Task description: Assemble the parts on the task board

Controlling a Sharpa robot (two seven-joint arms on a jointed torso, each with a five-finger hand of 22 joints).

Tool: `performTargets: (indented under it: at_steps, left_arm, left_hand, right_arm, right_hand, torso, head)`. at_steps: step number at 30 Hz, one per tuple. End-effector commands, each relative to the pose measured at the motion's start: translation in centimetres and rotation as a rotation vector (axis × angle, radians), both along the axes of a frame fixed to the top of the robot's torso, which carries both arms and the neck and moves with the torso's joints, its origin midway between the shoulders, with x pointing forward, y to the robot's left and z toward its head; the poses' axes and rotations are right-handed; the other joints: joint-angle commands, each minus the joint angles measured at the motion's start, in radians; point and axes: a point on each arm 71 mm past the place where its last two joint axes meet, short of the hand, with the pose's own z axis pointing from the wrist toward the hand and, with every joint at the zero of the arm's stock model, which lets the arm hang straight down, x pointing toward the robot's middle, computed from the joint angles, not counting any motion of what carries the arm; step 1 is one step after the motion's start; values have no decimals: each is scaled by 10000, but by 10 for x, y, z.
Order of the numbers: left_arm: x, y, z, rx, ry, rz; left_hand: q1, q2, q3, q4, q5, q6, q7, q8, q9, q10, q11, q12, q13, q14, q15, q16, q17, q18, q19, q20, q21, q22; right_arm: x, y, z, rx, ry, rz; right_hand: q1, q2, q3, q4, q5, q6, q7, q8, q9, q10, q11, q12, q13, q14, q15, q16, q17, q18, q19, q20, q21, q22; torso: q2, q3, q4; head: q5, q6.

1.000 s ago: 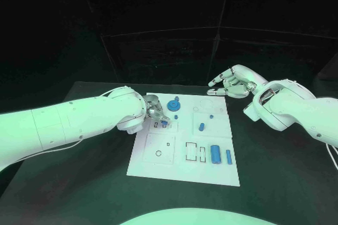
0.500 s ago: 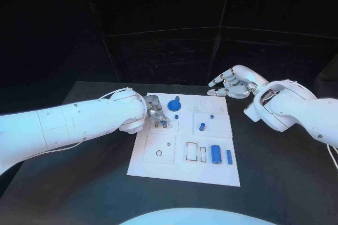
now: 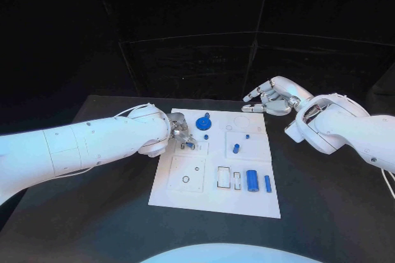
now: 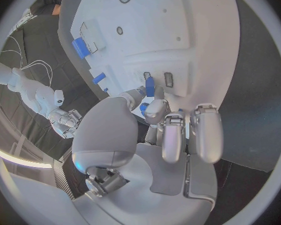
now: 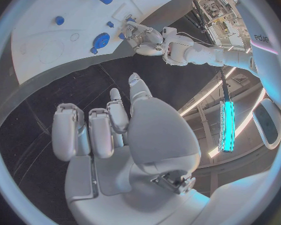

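1. Head view: the left hand (image 3: pixel 181 136) holds a small blue part (image 3: pixel 191 143) over the two small slots at the task board (image 3: pixel 216 203)'s left side; the right hand (image 3: pixel 271 97) hovers nearly closed beyond its far edge.
2. Left wrist view: fingertips (image 4: pixel 155 107) pinch the part (image 4: pixel 150 86) upright, its long axis pointing at the slot (image 4: pixel 147 76) just below.
3. Right wrist view: the right hand (image 5: pixel 109 130) is nearly closed, holding nothing, well apart from the board (image 5: pixel 47 40).

Left hand (image 3: pixel 182 134) mostly hidden behind its own forearm in head view; grip on small blue part (image 4: pixel 149 86) partly blocked by fingers in wrist view. Task board (image 5: pixel 47 20) cut off by circle's rim.
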Motion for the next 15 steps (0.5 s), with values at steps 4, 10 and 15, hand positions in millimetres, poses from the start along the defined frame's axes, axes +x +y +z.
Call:
performTargets:
  at_steps: [4,10,15]
  left_arm:
    - [-3,-2,-5,147,231,-297]
    - [-3,-3,-6,93,288,-275]
    - [-3,-2,-6,38,218,-200]
  left_hand:
    - [-115,55,1264,-1180,13,48,-63,93,6,35,-1,-25,-7,1056,7,31,2634,-50,40,67,-40,-4]
    - [-152,59,1254,-1164,10,55,-70,106,19,39,-6,-22,-5,1056,4,31,2634,-51,43,64,-38,4]
    - [-175,65,1248,-1154,9,61,-75,117,29,46,-10,-12,6,1056,0,31,2634,-51,42,62,-41,0]
  right_arm:
    - [-1,3,1,-9,-27,155]
    - [-1,4,1,0,-30,170]
    - [-2,6,2,22,-27,234]
  right_hand:
    - [1,106,-73,4,-35,18,-10,43,-9,-66,-12,-6,4,495,-80,-64,-12,155,-78,-10,-54,-10]
    - [1,106,-73,4,-35,18,-10,43,-9,-66,-12,-6,4,495,-80,-64,-12,155,-78,-10,-54,-10]
    - [1,106,-73,4,-35,18,-10,43,-9,-66,-12,-6,4,495,-80,-64,-12,155,-78,-10,-54,-10]
  torso:
    - [5,5,1]
    - [7,5,6]
    - [15,9,4]
  head:
    - [6,-3]
    - [6,-19]
    - [8,-14]
